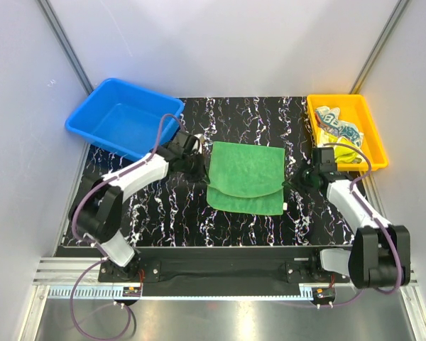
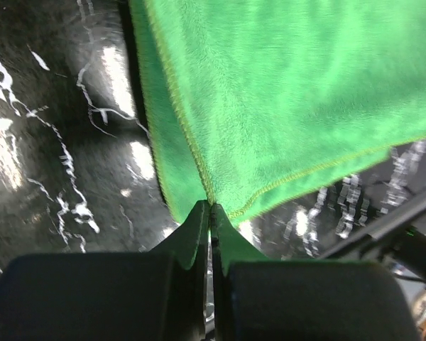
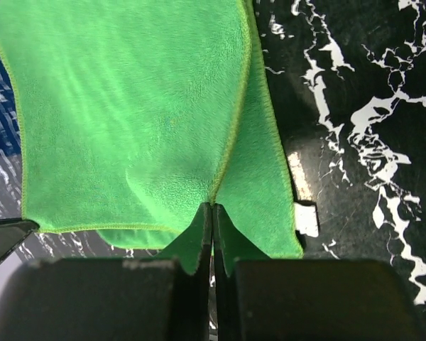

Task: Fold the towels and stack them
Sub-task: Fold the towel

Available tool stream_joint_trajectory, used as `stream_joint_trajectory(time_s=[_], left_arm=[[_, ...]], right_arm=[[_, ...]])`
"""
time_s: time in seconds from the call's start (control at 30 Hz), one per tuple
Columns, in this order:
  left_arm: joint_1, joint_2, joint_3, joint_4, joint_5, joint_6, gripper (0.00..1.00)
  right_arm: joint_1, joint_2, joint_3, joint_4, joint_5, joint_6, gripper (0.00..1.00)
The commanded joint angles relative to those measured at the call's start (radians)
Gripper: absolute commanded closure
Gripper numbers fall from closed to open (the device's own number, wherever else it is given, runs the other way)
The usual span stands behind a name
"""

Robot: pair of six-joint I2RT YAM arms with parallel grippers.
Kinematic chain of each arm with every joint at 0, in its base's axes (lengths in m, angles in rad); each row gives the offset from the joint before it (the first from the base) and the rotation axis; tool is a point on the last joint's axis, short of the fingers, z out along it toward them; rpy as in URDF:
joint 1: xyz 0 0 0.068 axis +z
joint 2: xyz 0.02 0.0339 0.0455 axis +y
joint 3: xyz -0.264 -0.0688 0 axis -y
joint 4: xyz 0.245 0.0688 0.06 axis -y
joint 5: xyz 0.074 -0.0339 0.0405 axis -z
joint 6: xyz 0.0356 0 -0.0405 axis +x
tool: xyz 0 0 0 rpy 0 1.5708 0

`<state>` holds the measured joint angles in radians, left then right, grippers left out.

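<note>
A plain green towel (image 1: 245,177) lies partly folded in the middle of the black marbled table, its upper layer sagging over the lower one. My left gripper (image 1: 201,172) is shut on the towel's left edge; in the left wrist view the gripper (image 2: 211,207) pinches the towel (image 2: 284,92) at its stitched hem. My right gripper (image 1: 292,181) is shut on the right edge, and in the right wrist view the gripper (image 3: 212,207) pinches the towel (image 3: 128,106) the same way. A striped towel (image 1: 339,126) and a yellow towel (image 1: 348,153) lie bunched in the yellow bin (image 1: 378,145).
An empty blue bin (image 1: 121,114) stands at the back left, close behind my left arm. A white tag (image 3: 307,218) sticks out of the green towel's near right corner. Grey walls close in the table on both sides.
</note>
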<state>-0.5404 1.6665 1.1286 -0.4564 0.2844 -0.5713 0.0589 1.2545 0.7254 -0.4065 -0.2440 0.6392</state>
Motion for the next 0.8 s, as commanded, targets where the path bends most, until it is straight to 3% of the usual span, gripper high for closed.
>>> stream_joint_trajectory(time_s=[0.0,0.2,0.37,0.6,0.77], left_arm=[[-0.001,-0.108,-0.033,0.028,0.071,-0.042,1.0],[-0.009,-0.119,-0.263,0.232,0.176,-0.097,1.0],[-0.02,-0.079,-0.299,0.292,0.203,-0.107,1.0],[-0.021,-0.093,-0.201,0.136,0.104,-0.061,1.0],[-0.021,-0.168,-0.158,-0.023,-0.057,-0.013,1.0]], right_arm=[[0.009,-0.087,-0.004,-0.083,0.023,-0.021,1.0],[0.007,-0.118,-0.177,-0.003,0.017,0.031,1.0],[0.007,-0.098,-0.231,0.057,0.003,0.063,1.0],[0.007,-0.144,-0.101,-0.077,0.066,0.005,1.0],[0.007,-0.194,-0.084,-0.152,0.062,0.019,1.0]])
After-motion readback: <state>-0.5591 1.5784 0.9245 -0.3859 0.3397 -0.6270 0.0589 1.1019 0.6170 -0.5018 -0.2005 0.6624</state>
